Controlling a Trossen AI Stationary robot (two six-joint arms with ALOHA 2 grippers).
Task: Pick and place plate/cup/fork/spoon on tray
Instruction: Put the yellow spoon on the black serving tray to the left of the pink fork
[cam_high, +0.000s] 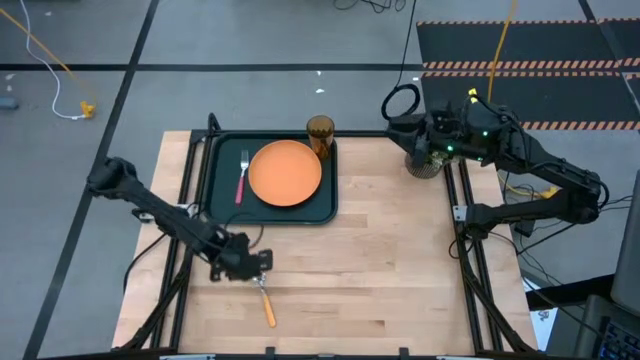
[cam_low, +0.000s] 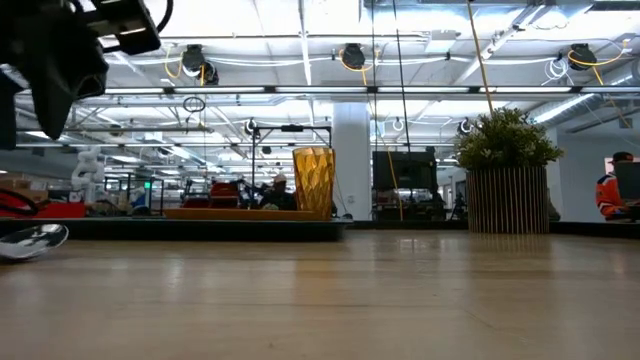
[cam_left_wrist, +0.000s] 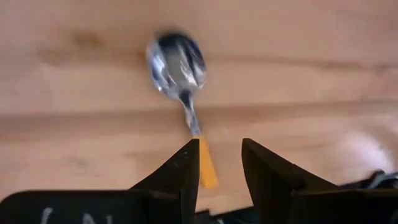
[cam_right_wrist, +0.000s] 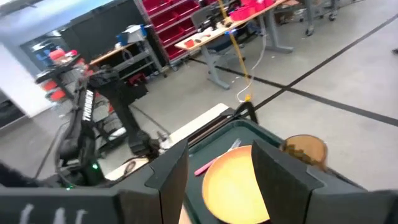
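Spoon (cam_left_wrist: 179, 68) lies on bench (cam_high: 380, 270); left claw (cam_left_wrist: 221, 165) hangs open astride its orange handle, apparently aligned for pickup. Right claw (cam_right_wrist: 221, 171) waits open beyond tray (cam_high: 215, 175).

Left arm low and reaching, right arm raised and folded back

In the high view the left arm runs from the middle left of the frame down toward the lower centre, its wrist bent downward; the left gripper (cam_high: 262, 272) sits at the lower centre, and in its wrist view the two dark fingers (cam_left_wrist: 181, 177) stand a little apart with a narrow gap between them, closed on nothing. The right arm folds from the right edge back toward the upper right, and the right gripper (cam_right_wrist: 214, 177) is held high with its fingers (cam_right_wrist: 283, 180) spread apart and nothing between them.
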